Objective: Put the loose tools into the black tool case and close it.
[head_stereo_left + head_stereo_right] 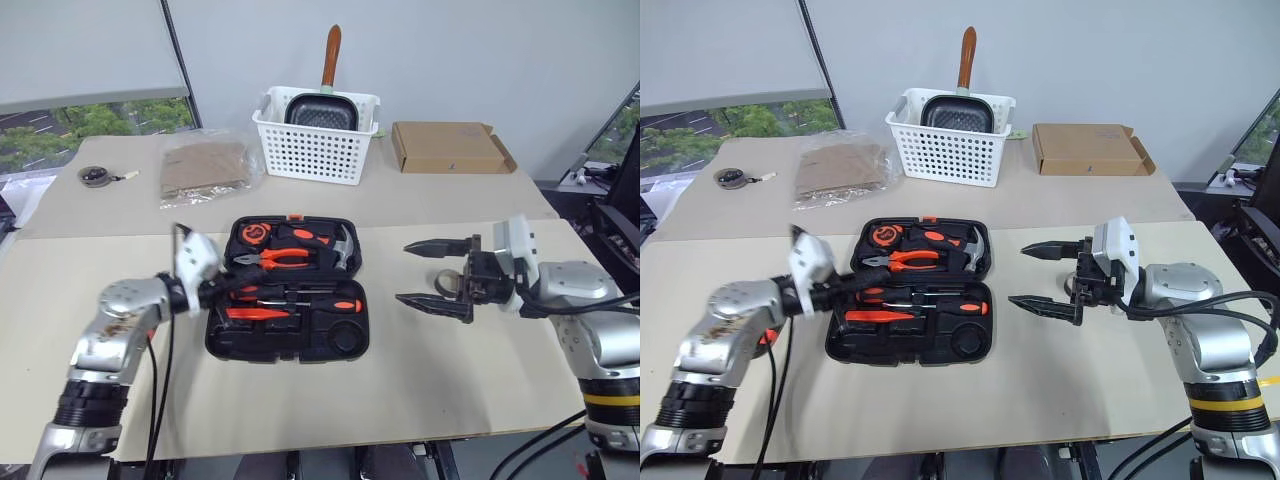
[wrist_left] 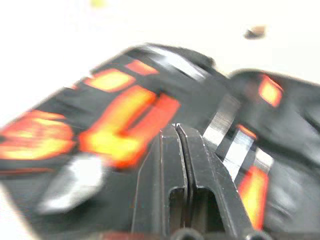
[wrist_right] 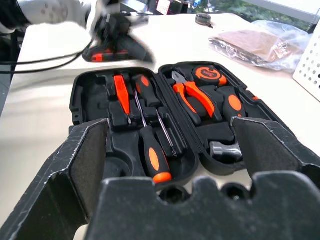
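Left eye view | black tool case (image 1: 287, 345) open between grippers | left gripper (image 1: 232, 284) fingers together — right gripper (image 1: 432, 273) wide

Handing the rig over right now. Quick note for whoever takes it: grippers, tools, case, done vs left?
Left gripper: fingers pressed shut, empty, at the left edge of the black tool case.
Right gripper: wide open, empty, level, to the right of the case.
Case: lying open flat on the table.
Done: screwdrivers lie in the near half; utility knife still loose on the table, left of the case. The tape roll lies on the table by the right gripper.
Left: put the loose tools in, fold the case shut and latch it.
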You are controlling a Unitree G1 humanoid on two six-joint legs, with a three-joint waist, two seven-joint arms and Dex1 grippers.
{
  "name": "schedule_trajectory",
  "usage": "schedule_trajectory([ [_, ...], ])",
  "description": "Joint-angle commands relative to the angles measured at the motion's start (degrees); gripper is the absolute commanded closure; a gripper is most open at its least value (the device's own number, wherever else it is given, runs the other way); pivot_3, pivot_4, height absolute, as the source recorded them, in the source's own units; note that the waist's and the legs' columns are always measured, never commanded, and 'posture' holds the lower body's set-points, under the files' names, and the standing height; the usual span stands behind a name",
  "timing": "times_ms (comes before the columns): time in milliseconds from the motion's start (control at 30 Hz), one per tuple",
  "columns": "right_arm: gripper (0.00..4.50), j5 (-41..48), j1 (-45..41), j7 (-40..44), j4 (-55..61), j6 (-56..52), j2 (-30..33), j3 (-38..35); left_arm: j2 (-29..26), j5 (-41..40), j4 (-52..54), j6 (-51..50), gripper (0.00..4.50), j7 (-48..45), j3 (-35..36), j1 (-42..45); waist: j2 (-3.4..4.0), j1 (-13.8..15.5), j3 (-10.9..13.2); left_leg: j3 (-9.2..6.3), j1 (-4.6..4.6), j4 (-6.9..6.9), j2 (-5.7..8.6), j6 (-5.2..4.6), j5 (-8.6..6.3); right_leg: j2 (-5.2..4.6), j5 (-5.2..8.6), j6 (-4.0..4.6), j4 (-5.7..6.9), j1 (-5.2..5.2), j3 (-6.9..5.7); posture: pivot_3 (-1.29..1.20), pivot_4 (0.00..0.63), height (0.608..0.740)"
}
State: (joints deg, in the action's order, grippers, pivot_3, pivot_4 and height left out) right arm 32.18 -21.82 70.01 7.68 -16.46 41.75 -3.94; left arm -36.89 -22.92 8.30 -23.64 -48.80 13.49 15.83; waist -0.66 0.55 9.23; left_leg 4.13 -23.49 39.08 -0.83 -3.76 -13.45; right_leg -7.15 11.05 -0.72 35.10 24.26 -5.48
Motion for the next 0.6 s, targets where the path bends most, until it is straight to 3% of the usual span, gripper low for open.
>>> schedule_trajectory([
  [33,0.0,-0.4,-2.8,1.6,-1.3,2.2,-0.8,0.5,-0.7,-0.7,6.2,-5.6,3.15,8.8,9.0,-5.9,0.0,-0.2,0.0,0.01,0.01,-0.01,0.0,0.0,-0.01,0.0,-0.01,0.02,-0.01,-0.01,0.0,0.0,0.15,0.7],
  [267,0.0,-1.7,-7.5,5.2,-6.8,4.1,-2.9,3.4,0.9,3.1,11.2,-11.4,0.51,17.9,13.5,-21.0,-0.02,0.4,0.0,0.03,0.04,-0.06,0.01,0.13,-0.08,-0.03,0.02,0.0,-0.03,0.01,-0.04,0.0,0.15,0.7],
  [333,0.0,-2.1,-8.8,6.1,-8.0,4.3,-3.4,3.9,1.7,3.2,11.4,-13.1,0.02,19.5,12.8,-22.5,-0.03,0.9,0.0,0.0,0.03,-0.05,0.01,0.49,-0.26,-0.09,0.05,-0.07,-0.03,0.08,-0.14,0.0,0.15,0.7],
  [600,0.0,-2.6,-10.8,7.9,-10.1,4.9,-3.5,4.1,4.7,2.7,8.3,-19.3,0.02,25.7,13.0,-22.1,-0.05,1.2,0.0,0.04,0.12,-0.06,0.02,0.54,-0.26,-0.27,-0.02,-0.09,-0.03,0.1,-0.21,0.0,0.15,0.7],
])
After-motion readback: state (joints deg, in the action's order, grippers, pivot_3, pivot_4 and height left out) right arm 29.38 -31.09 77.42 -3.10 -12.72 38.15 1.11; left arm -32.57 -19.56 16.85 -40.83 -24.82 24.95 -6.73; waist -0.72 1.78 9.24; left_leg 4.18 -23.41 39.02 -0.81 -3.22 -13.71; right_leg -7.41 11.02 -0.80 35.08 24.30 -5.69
